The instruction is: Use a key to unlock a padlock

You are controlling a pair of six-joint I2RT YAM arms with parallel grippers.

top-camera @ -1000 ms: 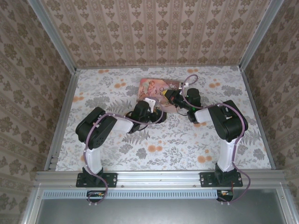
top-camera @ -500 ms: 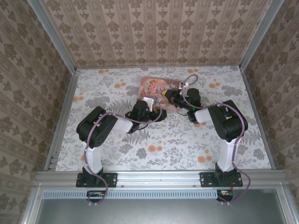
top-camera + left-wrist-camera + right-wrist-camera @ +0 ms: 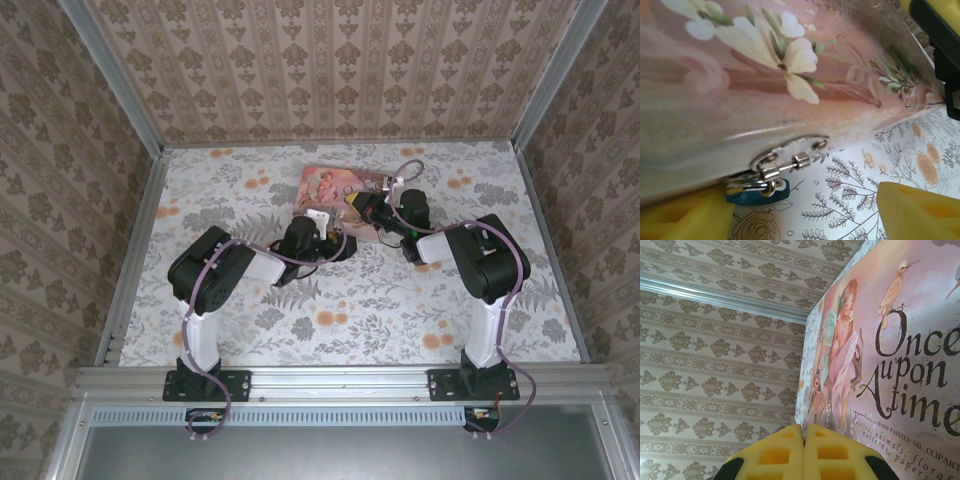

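padlock [image 3: 757,194]: teal body, silver shackle through the metal loop [image 3: 790,146] on the pink tin [image 3: 805,95] side, low by the table [image 3: 850,200]
left claw [image 3: 800,216]: wide open, holding nothing; padlock sits between its fingers, close against one
right claw [image 3: 804,440]: pads pressed together above tin lid; can't tell if anything's pinched

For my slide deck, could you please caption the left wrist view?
Open left gripper around the teal padlock beside the pink tin.

Top view: I look down from the near edge of the table [image 3: 400,300]. Both wrist views sit close against the pink tin [image 3: 335,185], upper centre.
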